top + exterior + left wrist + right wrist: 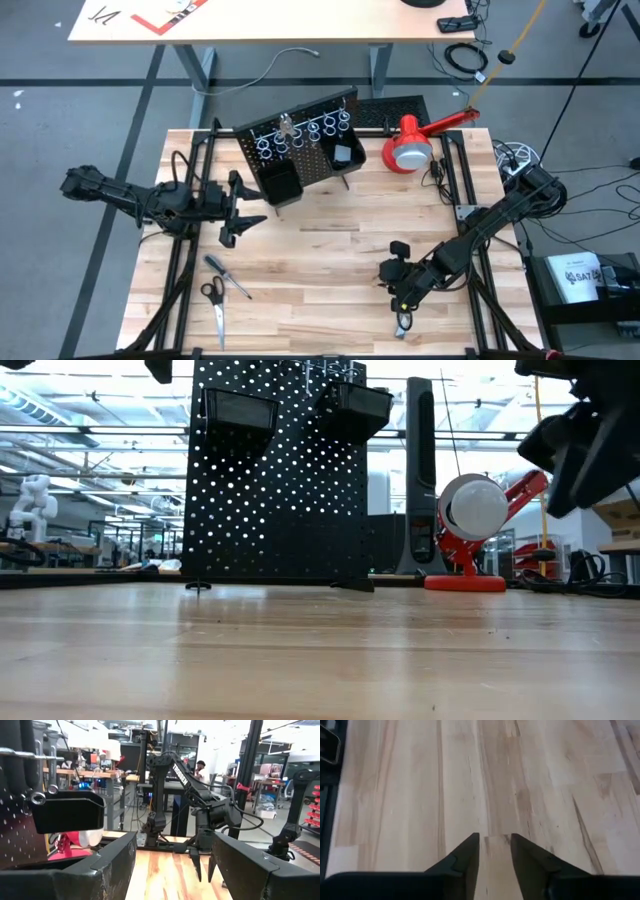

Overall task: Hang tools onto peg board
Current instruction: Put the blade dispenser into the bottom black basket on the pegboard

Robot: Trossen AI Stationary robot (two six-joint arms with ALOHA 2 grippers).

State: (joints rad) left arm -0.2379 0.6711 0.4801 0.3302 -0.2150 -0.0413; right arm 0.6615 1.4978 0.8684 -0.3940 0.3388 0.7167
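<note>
**Two dark arms, angular fingers**

Both arms are matte black throughout, built of slim tubular links joined by thicker, rounded joint housings. Black cables loop loosely along the links and around the wrists. The far arm, seen from the left wrist, carries white "TROSSEN" lettering down one link. The left gripper (172, 870) has broad, blocky black fingers (107, 870) with flat, scuffed inner faces. The right gripper (495, 851) has black fingers (465, 855) that taper to narrow wedge-shaped tips above chunkier black bases.
</note>
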